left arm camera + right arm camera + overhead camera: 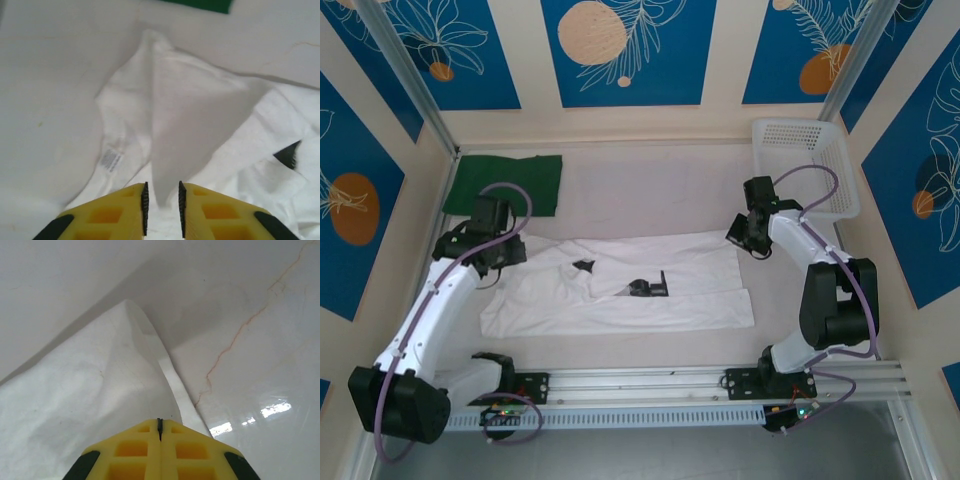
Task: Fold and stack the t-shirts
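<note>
Right end effector hovers over the white t-shirt; left end effector, slightly parted, hovers well above its fold.

A pale, glossy, marble-patterned table is seen, with a thin orange-brown vein running across its surface in the right wrist view. A white cloth t-shirt with small black printed marks is spread lengthwise across the middle of the table, from left to right, with creases showing. Its left end and right end lie on the surface. A plain dark green cloth t-shirt is laid flat at the far left, just apart from the white one. A white plastic mesh basket is set in the far right corner.
</note>
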Motion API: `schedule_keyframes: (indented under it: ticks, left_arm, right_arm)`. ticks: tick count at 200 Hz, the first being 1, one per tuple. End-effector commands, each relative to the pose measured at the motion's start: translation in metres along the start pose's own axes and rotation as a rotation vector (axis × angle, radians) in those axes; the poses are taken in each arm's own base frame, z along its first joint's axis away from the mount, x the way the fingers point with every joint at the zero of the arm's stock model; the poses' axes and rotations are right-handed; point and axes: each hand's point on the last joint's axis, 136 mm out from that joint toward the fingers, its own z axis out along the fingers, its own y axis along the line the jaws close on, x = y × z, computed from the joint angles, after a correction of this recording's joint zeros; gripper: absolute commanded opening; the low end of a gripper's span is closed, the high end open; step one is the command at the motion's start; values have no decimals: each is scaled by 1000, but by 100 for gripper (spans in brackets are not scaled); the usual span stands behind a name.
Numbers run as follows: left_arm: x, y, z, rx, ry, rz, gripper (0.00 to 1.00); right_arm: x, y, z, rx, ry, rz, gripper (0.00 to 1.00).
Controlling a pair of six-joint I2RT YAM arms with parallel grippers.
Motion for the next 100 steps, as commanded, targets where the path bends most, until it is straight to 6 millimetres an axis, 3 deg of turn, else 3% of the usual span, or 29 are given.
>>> schedule_keyframes:
  ticks: [1, 10, 20, 29, 57, 83, 100]
  left_arm:
    - [19, 57, -16, -261, -39, -232, 45]
    - [23, 75, -25, -338, -78, -303, 59]
    - [22, 84, -30, -365, -128, -350, 61]
    - [14, 82, -27, -326, -159, -368, 61]
    - [-21, 35, 5, -100, -99, -292, 52]
    - [-36, -11, 48, 50, 71, -169, 51]
    - [-36, -23, 76, 56, 174, -104, 61]
  right_arm:
    - [9, -11, -2, 6, 32, 50, 23]
    - [12, -17, -2, 17, 42, 78, 34]
    - [14, -21, -4, 22, 46, 105, 44]
    - [15, -24, -6, 24, 43, 124, 48]
    - [8, -21, -17, 22, 15, 170, 48]
    - [-1, 16, -14, -46, 13, 82, 43]
    - [-2, 42, -1, -36, 49, -11, 40]
